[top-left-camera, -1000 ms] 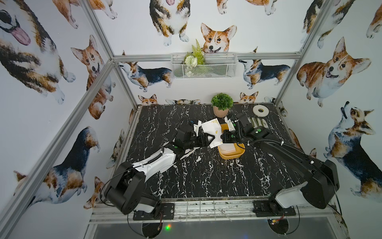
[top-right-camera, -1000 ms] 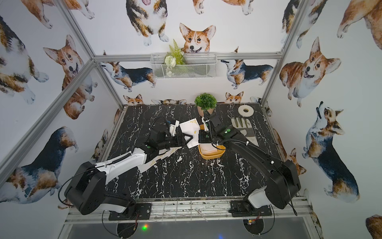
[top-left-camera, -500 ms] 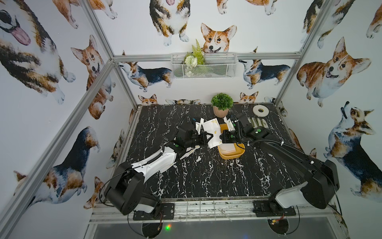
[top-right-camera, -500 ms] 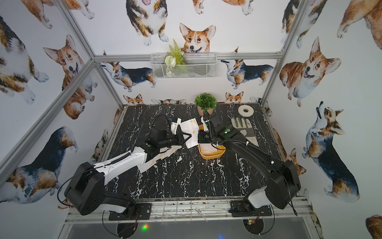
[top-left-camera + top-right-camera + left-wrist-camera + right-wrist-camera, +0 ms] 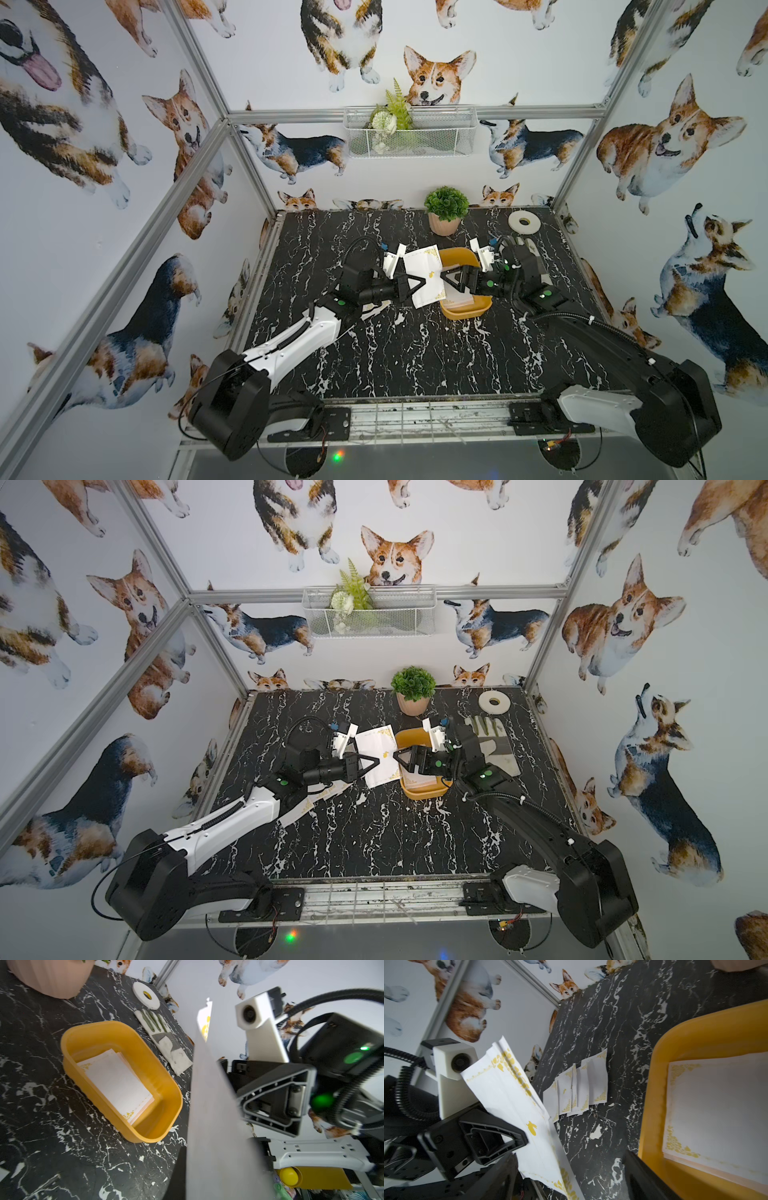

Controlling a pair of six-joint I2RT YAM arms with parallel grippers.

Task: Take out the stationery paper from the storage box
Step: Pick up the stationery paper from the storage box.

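Left gripper (image 5: 420, 284): jaws clamped on one thin white, gold-cornered sheet of stationery paper (image 5: 426, 268), held aloft just beside shallow yellow-orange plastic storage box (image 5: 465, 312). Right gripper (image 5: 445, 280): jaws wide, gripping nothing, above box. Further stack (image 5: 118, 1082) inside box; loose sheets (image 5: 581, 1088) flat on black marble table (image 5: 415, 353).

Left wrist view: the held sheet (image 5: 214, 1126) is blurred, runs off the picture edge and hides the fingers of the left hand (image 5: 419, 284). Right wrist view: the box (image 5: 695, 1043) beside the right hand (image 5: 575, 1180) is cut off; that hand's fingers show only as dark blurred stubs. Both top views: the left arm (image 5: 232, 816) covers part of the loose sheets (image 5: 316, 802) on the bench (image 5: 395, 833).
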